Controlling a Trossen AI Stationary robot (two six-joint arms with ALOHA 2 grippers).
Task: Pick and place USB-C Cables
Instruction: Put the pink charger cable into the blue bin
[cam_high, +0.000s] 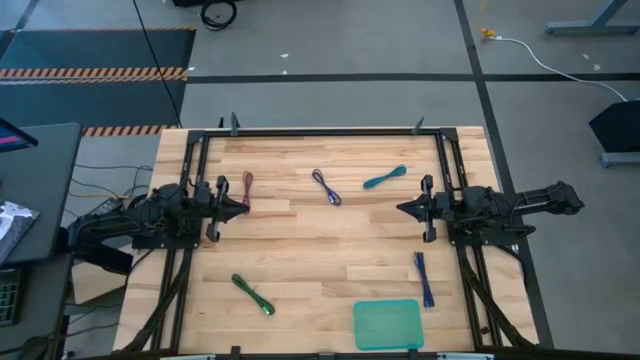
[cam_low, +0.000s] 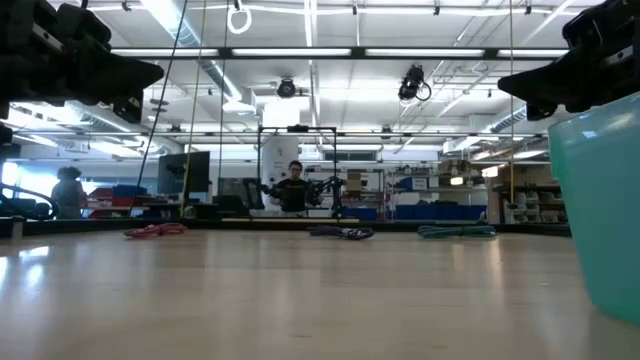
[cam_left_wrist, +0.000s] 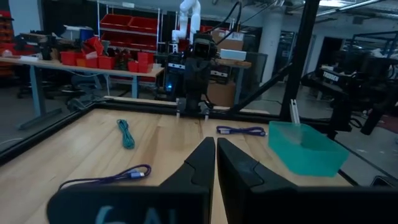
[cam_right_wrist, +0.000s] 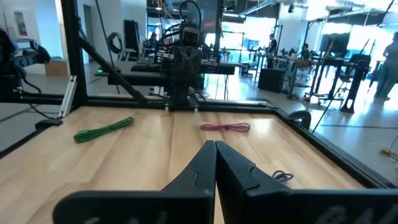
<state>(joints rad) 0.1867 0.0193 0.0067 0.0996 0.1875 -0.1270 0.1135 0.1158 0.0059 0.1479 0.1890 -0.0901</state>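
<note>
Since both grippers sit pinched shut and empty, the obvious way this goes wrong is an arm dropping onto a cable with its fingers never opened: it'd just shove the bundle across the wood instead of picking it. These cables are thin and lie flat, so a descent that stops short closes on air, and one that goes too deep scrapes the table (cam_high: 320, 240).

Working outward from the left gripper (cam_high: 243, 208): the maroon cable (cam_high: 247, 188) is just beside its tip, slightly toward the far edge (easiest first grab, I'd guess). The green cable (cam_high: 253, 295) is farther, toward the near edge on the same side. The purple cable (cam_high: 326, 187) lies out in the middle, between the two arms.

From the right gripper (cam_high: 402, 208): the teal cable (cam_high: 385, 178) is near its tip, a bit toward the far edge. The blue-violet cable (cam_high: 425, 279) sits beside the arm's base frame toward the near edge, so reaching it risks clipping the frame. The teal tray (cam_high: 388, 324) is beyond that at the near edge, still without cables; a sloppy release near its wall could leave a cable draped over the rim.
</note>
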